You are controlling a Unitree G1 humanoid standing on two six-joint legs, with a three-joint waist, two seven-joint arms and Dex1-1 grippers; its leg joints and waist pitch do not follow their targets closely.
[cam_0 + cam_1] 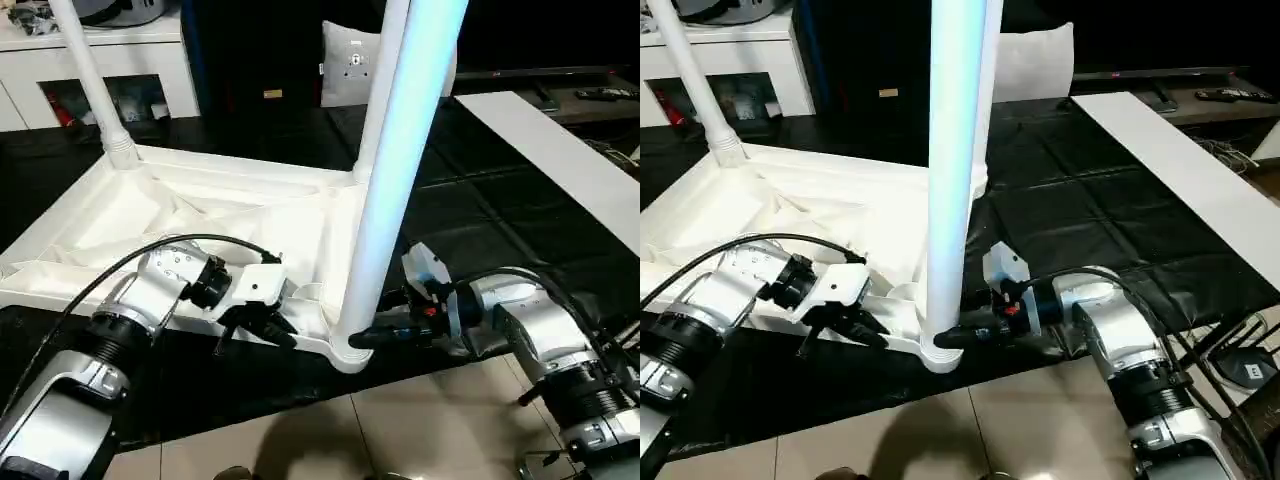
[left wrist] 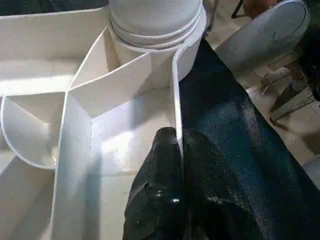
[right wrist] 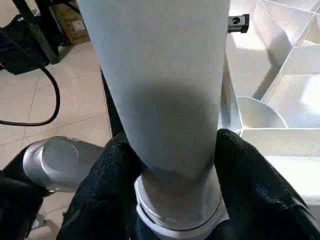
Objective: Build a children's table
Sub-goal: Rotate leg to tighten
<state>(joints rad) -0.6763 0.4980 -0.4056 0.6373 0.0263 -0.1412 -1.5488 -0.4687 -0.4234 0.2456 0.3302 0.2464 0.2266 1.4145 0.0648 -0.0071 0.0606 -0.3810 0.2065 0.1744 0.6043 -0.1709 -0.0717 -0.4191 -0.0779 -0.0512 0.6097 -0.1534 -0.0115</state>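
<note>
The children's table top [image 1: 200, 215] lies upside down on a black mat, ribbed underside up. One white leg [image 1: 95, 80] stands in the far left socket and another [image 1: 380, 90] in the far right one. A third leg [image 1: 400, 150] stands upright in the near right corner socket [image 1: 345, 355]. My right gripper [image 1: 375, 338] is shut around this leg's base, with a black finger [image 3: 115, 165] on either side of the tube [image 3: 165, 90]. My left gripper [image 1: 255, 330] is shut on the thin near rim [image 2: 176, 100] of the top, just left of that socket.
The black mat [image 1: 480, 220] ends at a tiled floor [image 1: 400, 430] close in front. A long white board [image 1: 560, 150] lies at the right. A grey-white pillow [image 1: 350, 65] and a white cabinet [image 1: 100, 60] stand behind. Cables [image 1: 1240, 360] lie at the far right.
</note>
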